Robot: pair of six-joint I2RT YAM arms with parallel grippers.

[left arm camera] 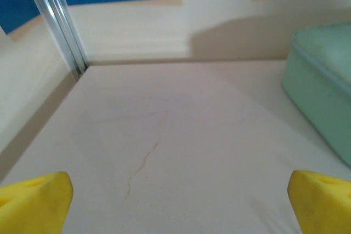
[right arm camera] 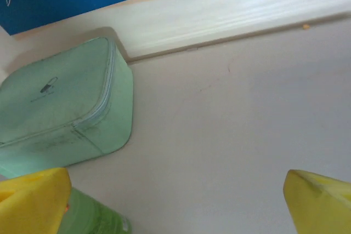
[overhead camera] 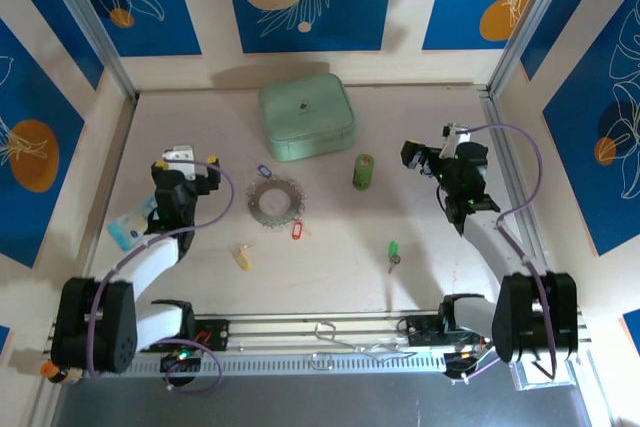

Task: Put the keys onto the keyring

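The silvery keyring (overhead camera: 274, 200) lies flat on the table left of centre. A blue key (overhead camera: 264, 171) rests just behind it, and a red key (overhead camera: 296, 232) just in front to the right. A yellow key (overhead camera: 242, 259) lies nearer the front left, and a green key (overhead camera: 393, 253) at the front right. My left gripper (overhead camera: 189, 163) hovers left of the ring, open and holding nothing; its yellow fingertips (left arm camera: 34, 201) stand wide over bare table. My right gripper (overhead camera: 428, 145) is at the back right, also open with nothing in it, its fingertips (right arm camera: 321, 201) far apart.
A mint-green case (overhead camera: 307, 117) (left arm camera: 321, 86) (right arm camera: 60, 108) sits at the back centre. An upright green cylinder (overhead camera: 363, 171) (right arm camera: 90, 217) stands between the ring and my right gripper. A pale blue packet (overhead camera: 128, 229) lies by the left arm. Walls enclose the table.
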